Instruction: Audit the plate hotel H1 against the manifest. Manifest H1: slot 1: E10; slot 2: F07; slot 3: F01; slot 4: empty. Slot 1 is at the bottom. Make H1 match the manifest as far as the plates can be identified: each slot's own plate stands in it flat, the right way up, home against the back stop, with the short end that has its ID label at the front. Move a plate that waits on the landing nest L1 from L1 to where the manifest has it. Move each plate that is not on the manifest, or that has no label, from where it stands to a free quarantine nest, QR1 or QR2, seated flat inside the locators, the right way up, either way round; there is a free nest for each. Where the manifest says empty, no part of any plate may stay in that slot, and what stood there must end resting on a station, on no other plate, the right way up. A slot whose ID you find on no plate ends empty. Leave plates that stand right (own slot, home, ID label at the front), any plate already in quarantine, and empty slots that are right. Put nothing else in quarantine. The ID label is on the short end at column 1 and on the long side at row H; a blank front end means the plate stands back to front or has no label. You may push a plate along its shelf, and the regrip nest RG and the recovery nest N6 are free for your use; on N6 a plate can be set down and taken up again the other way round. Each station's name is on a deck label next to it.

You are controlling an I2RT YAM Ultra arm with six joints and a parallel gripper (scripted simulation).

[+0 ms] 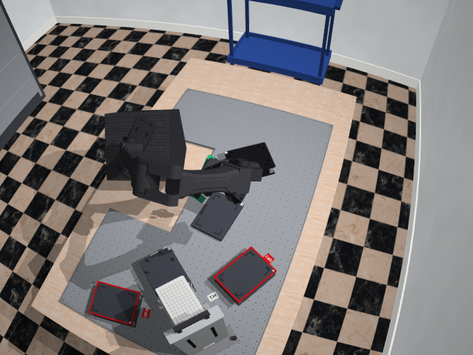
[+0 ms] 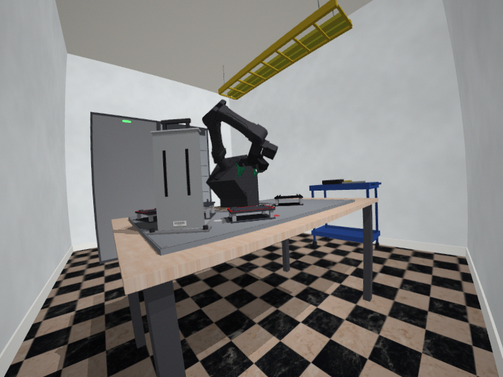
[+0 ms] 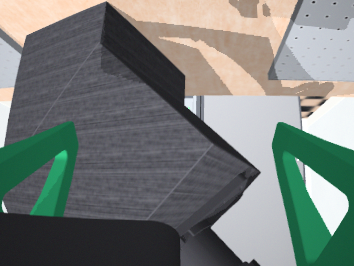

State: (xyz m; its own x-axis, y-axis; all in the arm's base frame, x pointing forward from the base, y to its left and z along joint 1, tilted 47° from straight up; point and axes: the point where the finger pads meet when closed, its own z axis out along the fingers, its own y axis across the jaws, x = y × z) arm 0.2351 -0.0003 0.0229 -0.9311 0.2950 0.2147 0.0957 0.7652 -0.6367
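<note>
The plate hotel H1 (image 1: 198, 333) stands at the near end of the grey deck, and its grey back wall (image 2: 177, 178) faces the exterior view. A white well plate (image 1: 179, 302) reaches out of the hotel's front over a dark platform (image 1: 159, 266). I cannot tell which slot it is in. The other slots and all ID labels are hidden. Two red-framed quarantine nests (image 1: 244, 274) (image 1: 114, 302) hold no plate. My gripper (image 3: 175, 133) is open and empty. It hangs folded back near the arm's black base block (image 1: 145, 147), well away from the hotel, and also shows in the exterior view (image 2: 247, 171).
Two dark nests without plates lie mid-deck (image 1: 217, 215) and further back (image 1: 254, 154). A white H1 deck label (image 1: 212, 296) sits beside the hotel. A blue cart (image 1: 282, 49) stands beyond the table and a grey cabinet (image 2: 121, 182) behind the hotel.
</note>
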